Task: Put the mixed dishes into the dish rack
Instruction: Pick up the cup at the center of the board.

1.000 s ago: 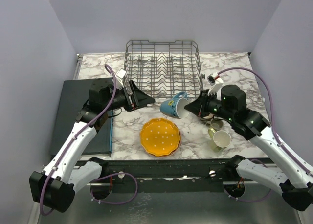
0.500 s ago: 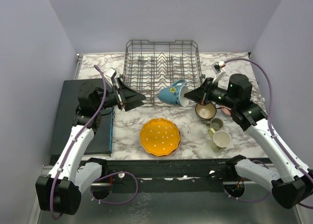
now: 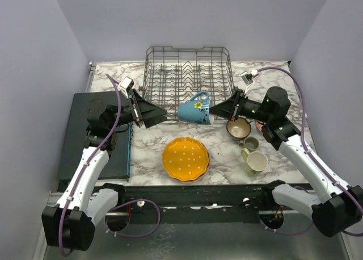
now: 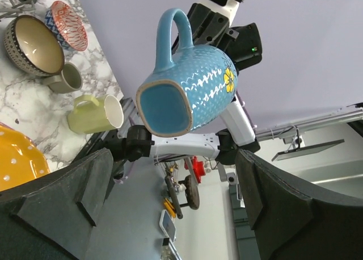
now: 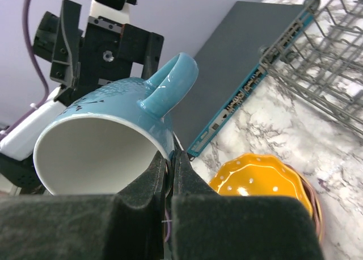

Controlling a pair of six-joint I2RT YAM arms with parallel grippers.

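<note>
A blue mug (image 3: pixel 193 108) with a yellow flower hangs on its side in the air just in front of the dish rack (image 3: pixel 187 72). My right gripper (image 3: pixel 213 111) is shut on its rim, one finger inside the white interior (image 5: pixel 96 152). My left gripper (image 3: pixel 163 115) stands open a short way left of the mug, apart from it. In the left wrist view the mug's base (image 4: pixel 164 107) faces that gripper (image 4: pixel 173 175). An orange scalloped plate (image 3: pixel 185 158) with white dots lies on the table below.
At the right stand a dark brown bowl (image 3: pixel 238 128), a small olive mug (image 3: pixel 250 143) and a pale yellow mug (image 3: pixel 256 161). A blue-and-red patterned bowl (image 4: pixel 68 24) sits to the right of the brown one. A dark flat box (image 3: pixel 93 129) lies at the left.
My right gripper has carried the blue mug left and toward the rack's front. My left arm has drawn back a little and turned its open jaws toward the mug.
</note>
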